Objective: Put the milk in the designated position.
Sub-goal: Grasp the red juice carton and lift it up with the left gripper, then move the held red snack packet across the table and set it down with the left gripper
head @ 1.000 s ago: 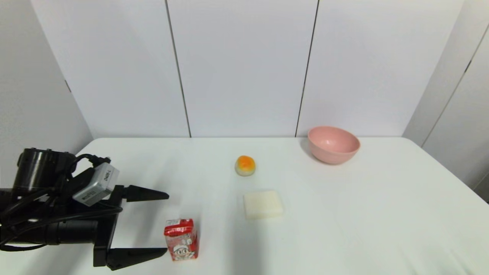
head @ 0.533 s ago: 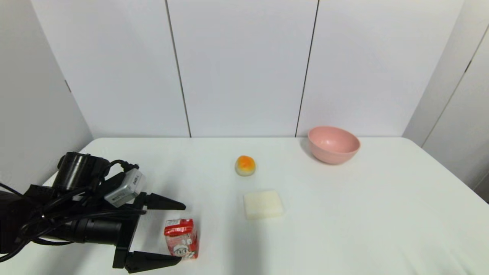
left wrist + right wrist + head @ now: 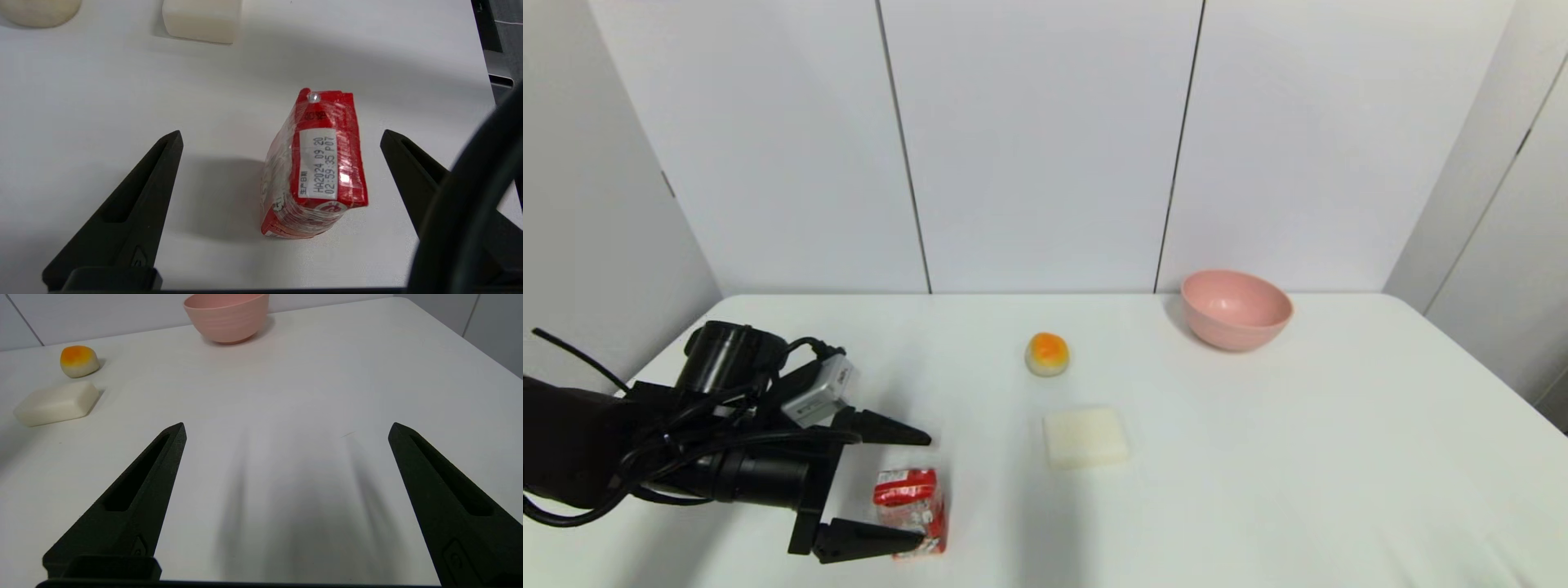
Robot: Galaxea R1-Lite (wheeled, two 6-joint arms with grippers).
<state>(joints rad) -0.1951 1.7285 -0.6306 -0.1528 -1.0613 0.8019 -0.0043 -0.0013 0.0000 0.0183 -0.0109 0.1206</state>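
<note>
— Our left gripper [image 3: 923, 487], how do its jaws stand?
— Spread wide astride the milk [image 3: 910, 510], touching neither side.
— And the carton?
— Upright near the tabletop's [image 3: 1258, 457] front-left edge; our right gripper [image 3: 286, 428] gapes, parked over bare white.

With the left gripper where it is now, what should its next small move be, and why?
Probably ease forward a little more, then close. The left gripper is open with a finger on each side of the milk, which stands upright on the table, touched by neither. The fingertips reach only about halfway along the carton. The right gripper is open and idle.
</note>
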